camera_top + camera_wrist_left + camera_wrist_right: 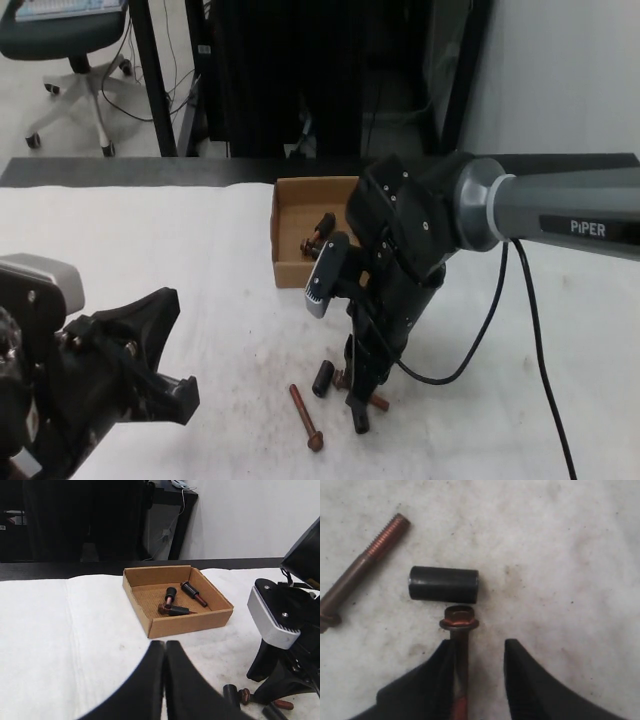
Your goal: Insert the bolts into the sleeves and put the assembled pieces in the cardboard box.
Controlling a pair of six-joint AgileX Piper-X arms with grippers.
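Well short of the cardboard box (190,622), the left jaws sit closed on nothing, nearer the box the right jaws stand open astride a bolt (460,645) whose head lies just beside a sleeve (444,584), and inside it lie assembled pieces (175,610).

Just beside the loose sleeve (443,584), shank of the bolt (460,645) partly hidden behind a finger (430,680) of the right gripper (480,647), then cut off by the picture's edge. Farther from the loose sleeve, head of the second bolt (365,560) cropped at the edge.
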